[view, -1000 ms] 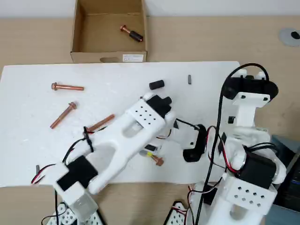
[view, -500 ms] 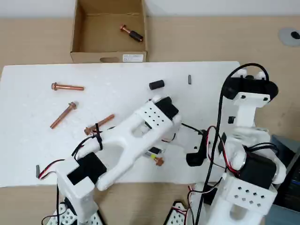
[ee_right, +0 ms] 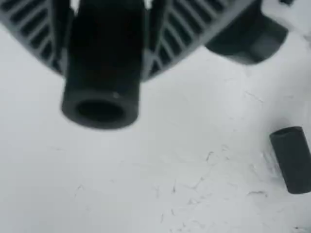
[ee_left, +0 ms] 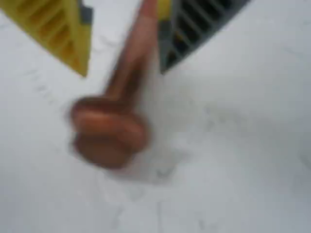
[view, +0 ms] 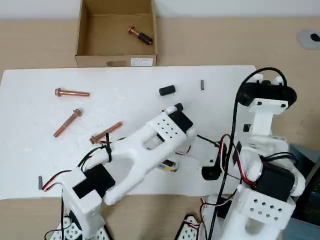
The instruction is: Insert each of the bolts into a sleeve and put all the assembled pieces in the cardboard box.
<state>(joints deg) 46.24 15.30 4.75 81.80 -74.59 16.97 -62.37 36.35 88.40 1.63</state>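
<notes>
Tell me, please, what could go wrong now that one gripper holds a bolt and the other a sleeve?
1. The left gripper grips the bolt by its shank with the head outward; the head end may not enter a sleeve.
2. The right gripper holds the black sleeve; a small misalignment could jam the bolt or push it out.
3. The left arm lies close beside a loose bolt on the mat and might knock it.

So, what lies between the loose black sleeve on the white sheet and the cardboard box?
Nothing. In the high view, the stretch from the sleeve up to the cardboard box is bare white sheet.
</notes>
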